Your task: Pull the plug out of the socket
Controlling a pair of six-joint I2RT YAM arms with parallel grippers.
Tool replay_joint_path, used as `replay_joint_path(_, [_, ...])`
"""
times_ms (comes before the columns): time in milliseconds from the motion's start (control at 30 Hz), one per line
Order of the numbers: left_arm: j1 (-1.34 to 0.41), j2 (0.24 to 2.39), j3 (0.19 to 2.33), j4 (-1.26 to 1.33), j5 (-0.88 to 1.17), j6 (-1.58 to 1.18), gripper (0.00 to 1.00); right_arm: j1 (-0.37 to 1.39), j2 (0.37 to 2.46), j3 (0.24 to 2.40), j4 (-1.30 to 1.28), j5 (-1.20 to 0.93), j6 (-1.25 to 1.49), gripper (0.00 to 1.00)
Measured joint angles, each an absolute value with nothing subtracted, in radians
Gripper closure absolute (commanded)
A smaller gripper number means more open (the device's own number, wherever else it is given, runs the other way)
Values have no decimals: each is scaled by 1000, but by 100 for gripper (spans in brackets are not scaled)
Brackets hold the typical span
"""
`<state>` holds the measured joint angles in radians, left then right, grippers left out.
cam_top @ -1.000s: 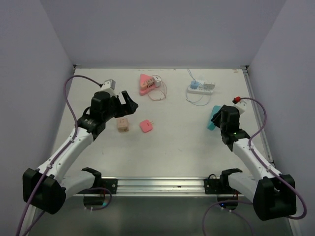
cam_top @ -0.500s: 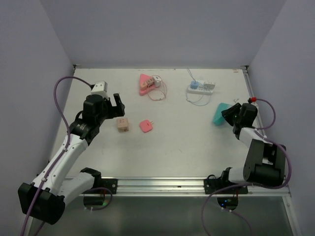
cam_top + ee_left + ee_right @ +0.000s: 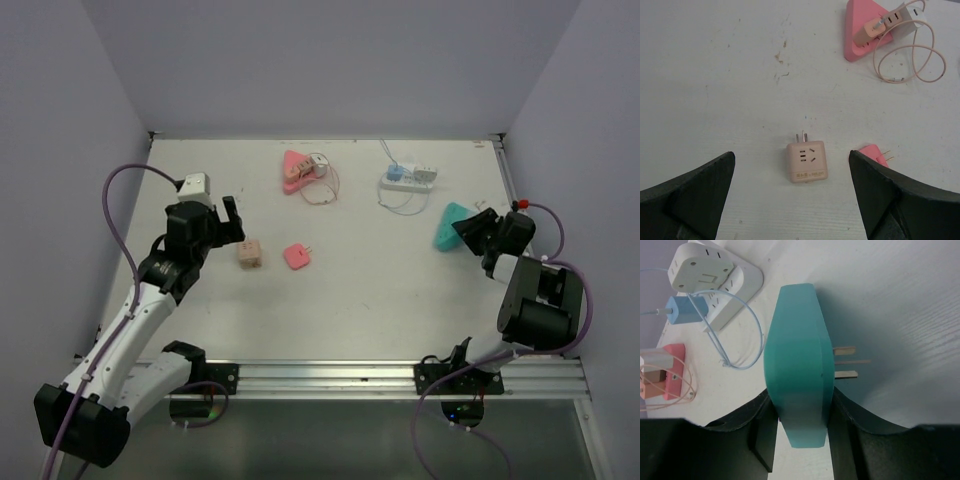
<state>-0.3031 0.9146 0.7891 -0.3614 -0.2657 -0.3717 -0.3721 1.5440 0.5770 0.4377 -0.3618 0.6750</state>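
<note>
Top external: teal plug [image 3: 449, 226] farther right.

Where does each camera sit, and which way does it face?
Top: above and behind the bases, looking down at the table; both arms show, with the left claw and right claw.
Left wrist: on the left arm, looking down at the beige adapter; its spread fingers show.
Right wrist: on the right arm, looking past the teal plug that it is releasing, toward the white strip.
Shared: top and left wrist both show the pink socket.
</note>
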Motion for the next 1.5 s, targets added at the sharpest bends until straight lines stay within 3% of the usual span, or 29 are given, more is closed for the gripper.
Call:
replay_joint_path(33, [-303,912,789,-361,-268,-372,0,-372,1544,577,426,-361,672,45])
replay_joint_path(200, [-303,904,787,-361,-276,-372,0,-374,1544,578,364,-345,653,26])
replay_joint_path(500, [-303,903,787,-361,-285,-372,0,-374,1444,583,214,-242,640,6])
replay_joint_path(867, [-303,903,787,-361,-284,-372,0,-355,1226,631,46,-139,654,4])
replay_joint_path(1100, [-303,904,787,-361,-285,-372,0,-187,1208,681,3,-88,628,5])
replay_joint_path(1500, [-303,932,787,-361,-284,-372,0,72,1464,947,68,-29,560,5])
